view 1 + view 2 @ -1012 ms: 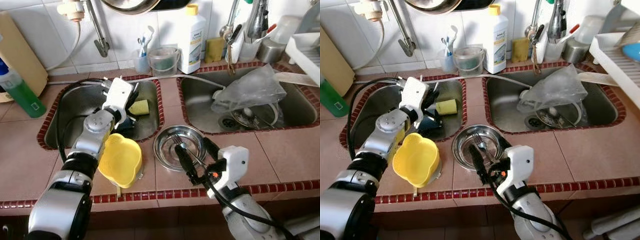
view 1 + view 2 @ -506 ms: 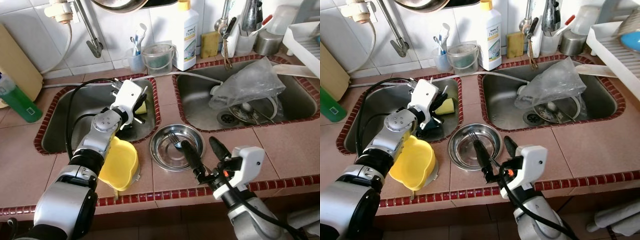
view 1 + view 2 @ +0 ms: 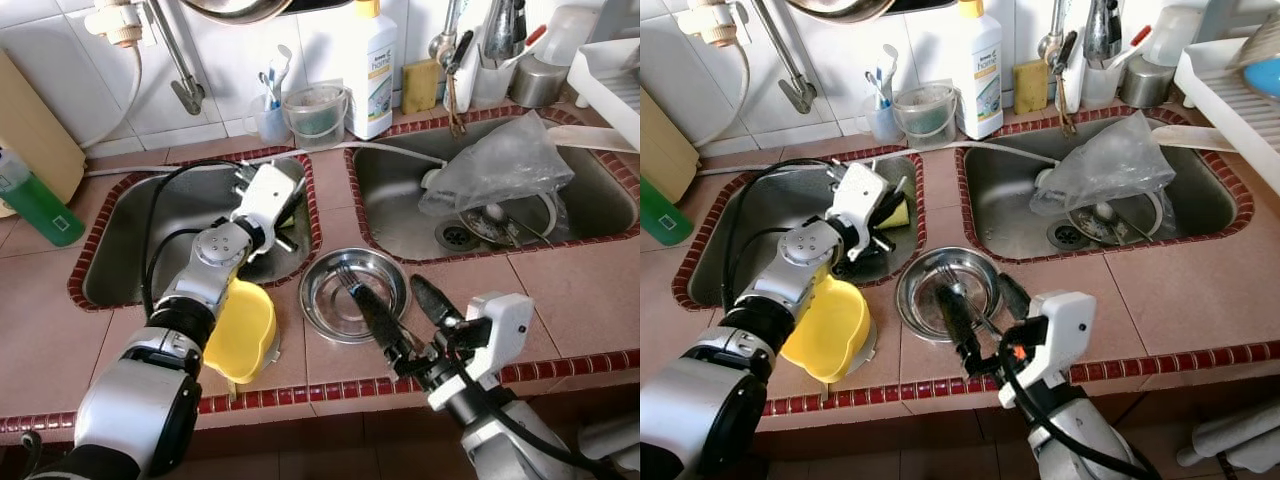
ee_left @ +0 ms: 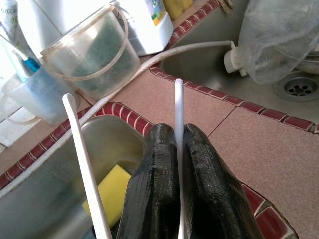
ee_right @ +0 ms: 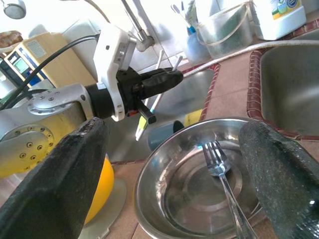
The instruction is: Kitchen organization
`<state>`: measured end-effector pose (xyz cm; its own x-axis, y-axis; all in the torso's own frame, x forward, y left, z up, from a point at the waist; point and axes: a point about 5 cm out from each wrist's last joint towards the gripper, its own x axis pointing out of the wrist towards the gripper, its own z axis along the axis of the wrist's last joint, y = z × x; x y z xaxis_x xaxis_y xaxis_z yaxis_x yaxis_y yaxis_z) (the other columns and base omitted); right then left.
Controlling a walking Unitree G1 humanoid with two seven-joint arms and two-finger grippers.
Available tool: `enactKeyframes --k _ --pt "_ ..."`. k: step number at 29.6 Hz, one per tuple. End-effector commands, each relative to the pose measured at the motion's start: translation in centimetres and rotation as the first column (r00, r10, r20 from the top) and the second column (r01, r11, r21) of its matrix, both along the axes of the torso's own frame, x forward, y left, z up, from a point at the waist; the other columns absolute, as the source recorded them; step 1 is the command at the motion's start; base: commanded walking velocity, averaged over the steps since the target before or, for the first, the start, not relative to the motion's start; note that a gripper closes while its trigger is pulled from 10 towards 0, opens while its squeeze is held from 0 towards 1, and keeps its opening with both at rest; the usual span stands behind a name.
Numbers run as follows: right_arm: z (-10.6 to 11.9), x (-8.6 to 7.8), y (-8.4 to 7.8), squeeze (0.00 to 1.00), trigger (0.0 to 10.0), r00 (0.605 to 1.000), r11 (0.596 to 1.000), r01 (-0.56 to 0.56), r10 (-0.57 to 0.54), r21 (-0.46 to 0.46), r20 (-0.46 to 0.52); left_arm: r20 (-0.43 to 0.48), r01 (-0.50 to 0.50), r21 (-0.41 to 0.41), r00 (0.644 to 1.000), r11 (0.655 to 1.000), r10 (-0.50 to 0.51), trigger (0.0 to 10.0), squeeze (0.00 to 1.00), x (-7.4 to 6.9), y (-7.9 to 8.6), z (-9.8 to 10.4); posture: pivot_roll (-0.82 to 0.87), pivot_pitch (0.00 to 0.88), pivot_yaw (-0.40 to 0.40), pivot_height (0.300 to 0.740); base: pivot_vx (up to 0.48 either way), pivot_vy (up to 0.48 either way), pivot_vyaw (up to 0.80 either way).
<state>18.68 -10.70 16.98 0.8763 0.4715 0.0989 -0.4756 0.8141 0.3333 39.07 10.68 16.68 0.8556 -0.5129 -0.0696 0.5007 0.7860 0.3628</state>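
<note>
the left gripper (image 4: 180, 164) sits over the 3 o'clock edge of the left steel sink basin (image 3: 130, 250), its fingers clenched on a thin white plastic utensil handle (image 4: 178, 107); a second white stick (image 4: 82, 149) stands beside it, and which utensil each is cannot be told. compared with a second ago, this gripper has come down a little. a yellow sponge (image 4: 110, 191) lies in the basin below.

the right gripper (image 3: 402, 310) has edged in over the round shiny steel bowl (image 3: 330, 305) at 6 o'clock on the tiled tabletop (image 3: 560, 290), fingers spread wide and empty, framing the steel fork (image 5: 222, 174) in it. a yellow plastic bowl (image 3: 240, 335) sits at 9 o'clock from the steel one.
</note>
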Motion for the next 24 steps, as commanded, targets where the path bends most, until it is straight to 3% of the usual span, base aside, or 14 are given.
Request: enactKeyframes --k 1,6,7,8,9,10,24 --pt "0.44 -0.34 0.40 0.00 10.0 1.000 1.000 -0.028 0.028 0.009 0.007 -0.010 -0.002 0.016 1.000 1.000 0.002 10.0 0.00 0.09 0.46 -0.09 -0.24 0.130 0.187 0.740 0.000 0.000 0.00" --pt "0.45 -0.42 0.36 0.00 10.0 1.000 1.000 -0.028 0.028 0.006 0.001 -0.026 0.009 0.006 1.000 1.000 -0.008 10.0 0.00 0.07 0.55 -0.21 -0.24 0.132 0.188 0.740 0.000 0.000 0.00" --pt "0.45 -0.43 0.37 0.00 10.0 1.000 1.000 -0.028 0.028 0.006 0.001 -0.027 0.007 0.004 1.000 1.000 -0.007 10.0 0.06 0.07 0.60 -0.20 -0.24 0.134 0.188 0.740 0.000 0.000 0.00" --pt "0.45 -0.43 0.38 0.00 10.0 1.000 1.000 -0.028 0.028 0.006 0.000 -0.037 0.003 0.001 0.999 1.000 -0.003 10.0 0.39 0.11 0.69 -0.25 -0.24 0.135 0.189 0.740 0.000 0.000 0.00" --pt "0.45 -0.43 0.39 0.00 10.0 1.000 1.000 -0.028 0.028 0.006 0.000 -0.045 -0.001 0.000 0.999 1.000 0.001 10.0 0.39 0.14 0.75 -0.29 -0.23 0.135 0.189 0.740 0.000 0.000 0.00" --pt "0.44 -0.42 0.38 0.00 10.0 1.000 1.000 -0.027 0.027 0.006 0.000 -0.052 -0.008 0.000 0.999 1.000 0.008 10.0 1.00 0.18 0.85 -0.33 -0.23 0.136 0.189 0.740 0.000 0.000 0.00" --pt "0.56 -0.14 0.29 0.00 10.0 1.000 1.000 -0.020 0.020 0.011 0.005 -0.072 -0.001 -0.027 0.997 1.000 -0.001 10.0 1.00 0.37 0.85 0.00 -0.23 0.143 0.190 0.740 0.000 0.000 0.00"
